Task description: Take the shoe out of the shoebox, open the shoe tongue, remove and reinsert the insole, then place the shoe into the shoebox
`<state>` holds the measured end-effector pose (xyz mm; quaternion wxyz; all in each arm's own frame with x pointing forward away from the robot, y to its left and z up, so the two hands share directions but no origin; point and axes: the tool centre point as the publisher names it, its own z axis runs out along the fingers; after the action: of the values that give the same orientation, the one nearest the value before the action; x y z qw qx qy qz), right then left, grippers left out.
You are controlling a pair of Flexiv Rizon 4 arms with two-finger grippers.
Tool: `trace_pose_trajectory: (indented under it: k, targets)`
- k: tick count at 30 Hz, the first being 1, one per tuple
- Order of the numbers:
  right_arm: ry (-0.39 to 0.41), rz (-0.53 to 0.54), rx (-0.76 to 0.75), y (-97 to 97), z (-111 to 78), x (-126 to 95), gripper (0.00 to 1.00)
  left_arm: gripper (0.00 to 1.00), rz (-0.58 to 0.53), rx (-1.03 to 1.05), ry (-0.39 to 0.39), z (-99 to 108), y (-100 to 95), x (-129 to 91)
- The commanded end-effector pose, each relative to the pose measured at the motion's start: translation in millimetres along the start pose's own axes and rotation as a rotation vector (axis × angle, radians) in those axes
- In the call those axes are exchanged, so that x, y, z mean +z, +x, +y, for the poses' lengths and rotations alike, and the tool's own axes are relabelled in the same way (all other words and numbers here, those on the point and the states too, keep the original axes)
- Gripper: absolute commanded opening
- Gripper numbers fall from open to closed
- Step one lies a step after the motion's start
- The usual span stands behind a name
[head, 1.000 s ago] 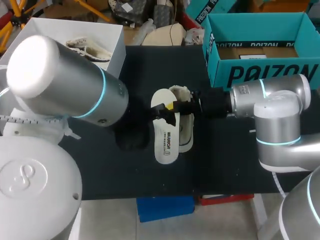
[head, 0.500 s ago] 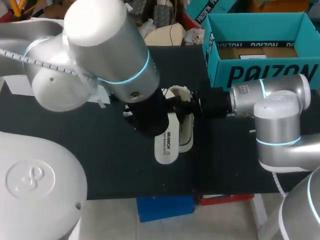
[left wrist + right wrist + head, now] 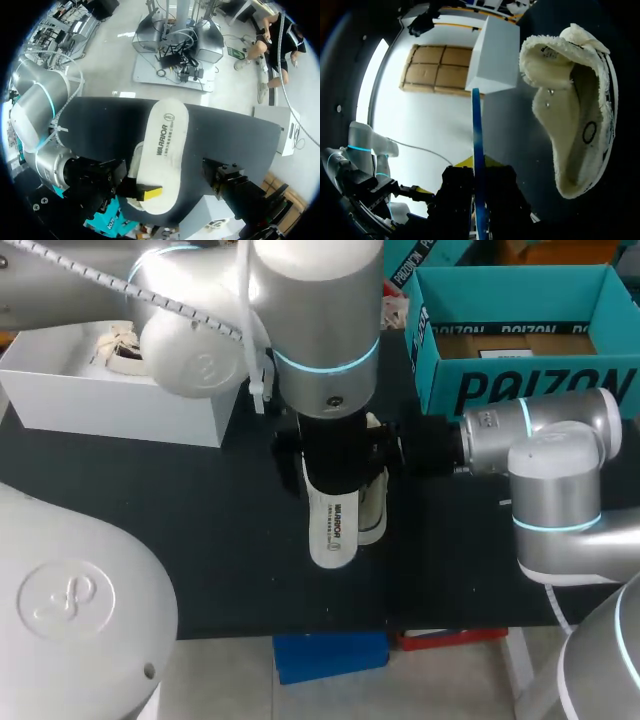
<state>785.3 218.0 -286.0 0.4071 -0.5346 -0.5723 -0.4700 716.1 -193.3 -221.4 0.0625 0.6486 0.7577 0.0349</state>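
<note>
White insole (image 3: 331, 528), cream fleecy shoe (image 3: 580, 100)

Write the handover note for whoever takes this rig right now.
Right gripper: jaws shut on the insole, which is out of the shoe.
Left gripper: above the insole and shoe; it is open.
Shoe: lying on the table beside the insole, tongue folded open.
White shoebox: at the table's far left.
Done: shoe out, tongue open, insole removed.
Left: reinsert the insole, then put the shoe into the shoebox.
</note>
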Motion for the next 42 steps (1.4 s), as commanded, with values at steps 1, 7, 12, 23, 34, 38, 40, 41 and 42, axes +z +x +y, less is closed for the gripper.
trace_pose_trajectory:
  k: [1, 7, 12, 23, 34, 38, 40, 41, 42]
  targets:
    - [0.000, -0.001, 0.001, -0.3, -0.1, 0, 0.00, 1.00, 0.066, -0.005, 0.001, 8, -1.6, -2]
    - [0.000, -0.001, 0.001, -0.3, -0.1, 0, 0.00, 1.00, 0.049, -0.008, -0.002, 28, -4.1, -1]
    - [0.000, -0.001, 0.001, -0.3, -0.1, 0, 0.00, 1.00, 0.031, -0.007, 0.002, 50, -8.0, 1]
    - [0.000, -0.001, 0.001, -0.3, -0.1, 0, 0.00, 1.00, 0.009, -0.025, 0.004, 109, -12.6, 12]
    - [0.000, -0.001, 0.001, -0.3, -0.1, 0, 0.00, 1.00, -0.024, -0.039, -0.003, 153, -22.4, 16]
    - [0.000, -0.001, 0.001, -0.3, -0.1, 0, 0.00, 1.00, -0.029, -0.041, -0.007, 154, -24.3, 14]
    - [0.000, -0.001, 0.001, -0.3, -0.1, 0, 0.00, 1.00, -0.031, -0.041, -0.008, 150, -23.8, 13]
    - [0.000, -0.001, 0.001, -0.3, -0.1, 0, 0.00, 1.00, -0.032, -0.041, -0.008, 147, -23.4, 12]
    - [0.000, -0.001, 0.001, -0.3, -0.1, 0, 0.00, 1.00, -0.033, -0.041, -0.008, 143, -22.8, 10]
